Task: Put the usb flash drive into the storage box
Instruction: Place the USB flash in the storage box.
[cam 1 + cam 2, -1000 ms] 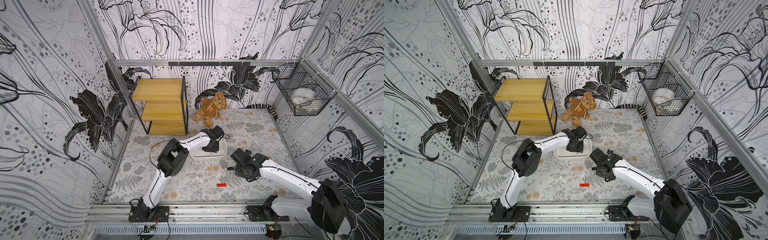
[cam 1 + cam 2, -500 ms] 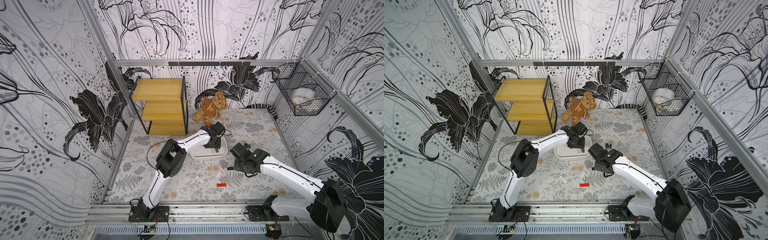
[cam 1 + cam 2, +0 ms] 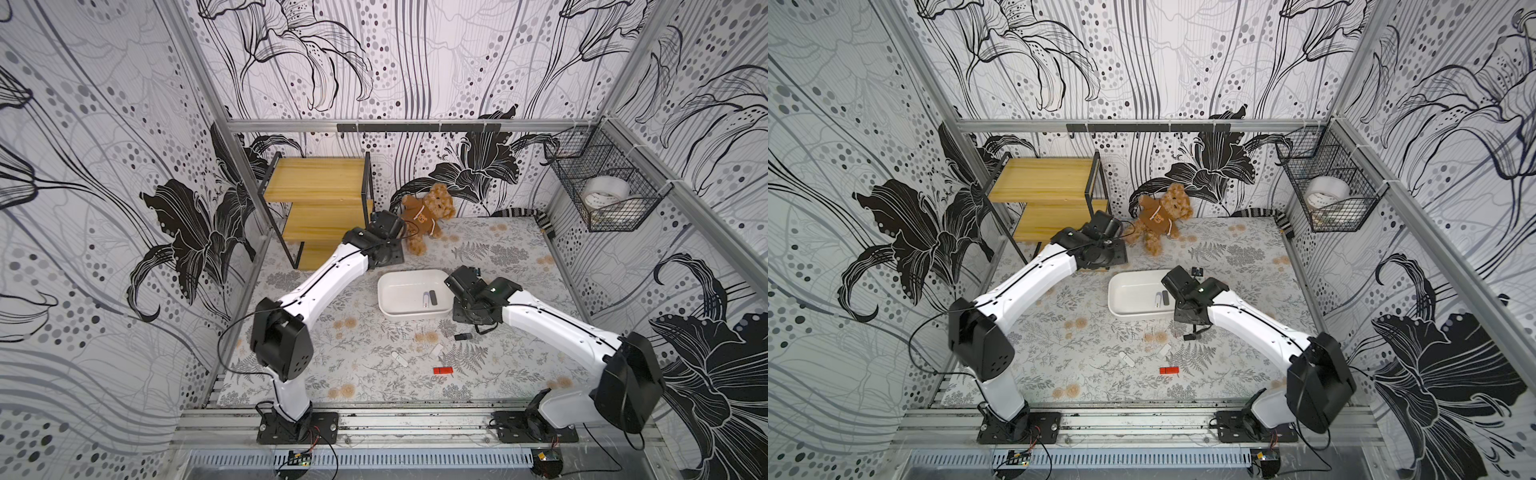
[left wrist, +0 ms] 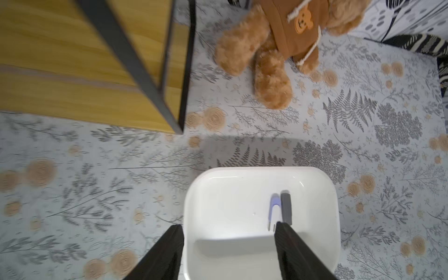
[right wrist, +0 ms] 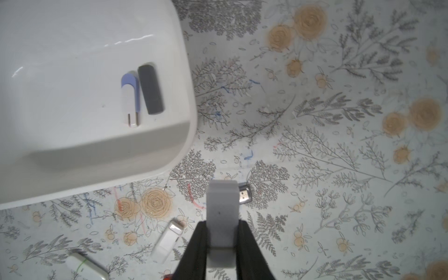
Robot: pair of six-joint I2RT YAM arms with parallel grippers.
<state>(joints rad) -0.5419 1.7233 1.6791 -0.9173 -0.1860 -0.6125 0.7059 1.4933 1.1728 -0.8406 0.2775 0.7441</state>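
White plastic storage box (image 3: 399,291) near mid-table on the floral mat (image 3: 498,257), seen in both top views. Inside it, lying flat and side by side toward the end nearer the right arm: a white-and-lavender drive (image 5: 131,99) and a dark grey drive (image 5: 150,89).

Right gripper (image 5: 221,225) closed on a pale grey usb flash drive (image 5: 221,198), pinched across its width between both fingers, free end projecting forward. Drive held above the mat just outside the box's rim, not yet over the tub.

Left gripper (image 4: 228,225) spread wide, nothing between its fingers (image 4: 169,252). Raised and set back from the box, toward the wooden shelf (image 3: 320,178) and the teddy bear (image 3: 428,212). Left wrist view slightly blurred.

Loose on the mat, on the near side of the box:
- black drive (image 3: 462,336) with bare metal plug, partly hidden behind the held drive in the right wrist view
- plain white drive (image 3: 435,350) just beside it
- white drive with a green line (image 5: 86,268) farther along
- red drive (image 3: 443,370), nearest the front rail

Black wire basket (image 3: 623,216) hung on the side wall, well apart from the box, containing a roll of tape (image 3: 604,191).
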